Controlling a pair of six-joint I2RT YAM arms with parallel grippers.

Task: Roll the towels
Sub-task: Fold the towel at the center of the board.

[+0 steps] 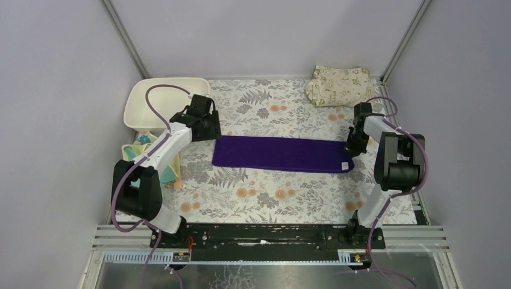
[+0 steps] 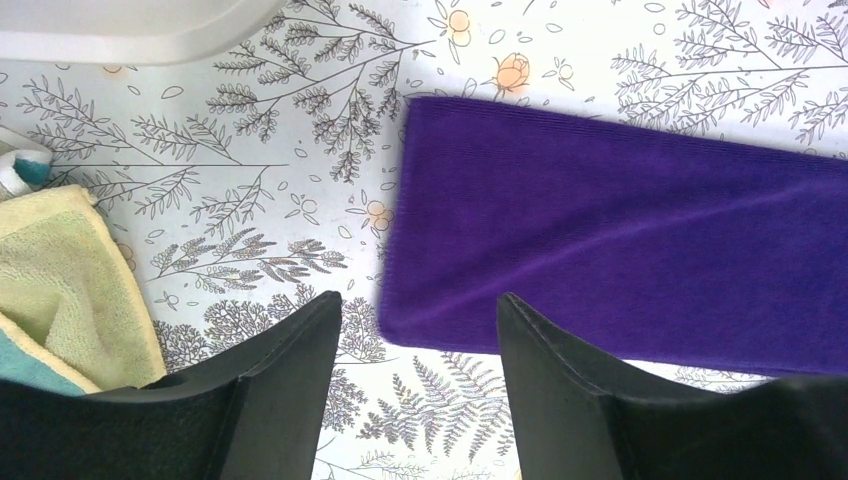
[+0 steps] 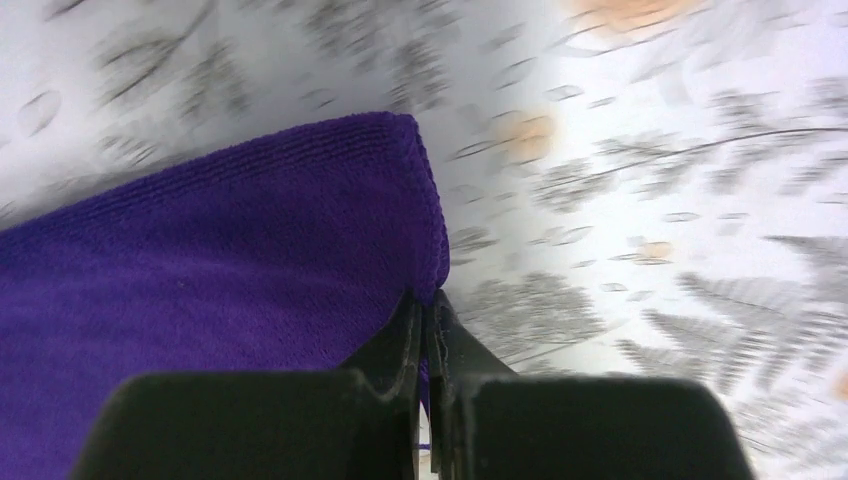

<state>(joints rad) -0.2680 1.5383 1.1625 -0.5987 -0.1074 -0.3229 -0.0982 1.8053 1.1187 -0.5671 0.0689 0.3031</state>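
The dark purple towel (image 1: 282, 154) lies flat as a long strip across the middle of the table; it also shows in the left wrist view (image 2: 620, 250) and the right wrist view (image 3: 220, 280). My right gripper (image 1: 351, 148) is shut on the towel's right edge, the cloth pinched between its fingers (image 3: 425, 320). My left gripper (image 2: 420, 310) is open and empty, hovering over the towel's left end. The pale yellow towel (image 1: 175, 165) and the teal towel (image 1: 142, 144) lie piled at the left, partly hidden under my left arm; the yellow one also shows in the left wrist view (image 2: 70, 290).
A white tub (image 1: 140, 108) stands at the back left. A beige leaf-printed folded cloth (image 1: 338, 85) lies at the back right. The table has a floral cover (image 1: 271, 192). Grey walls close in on both sides.
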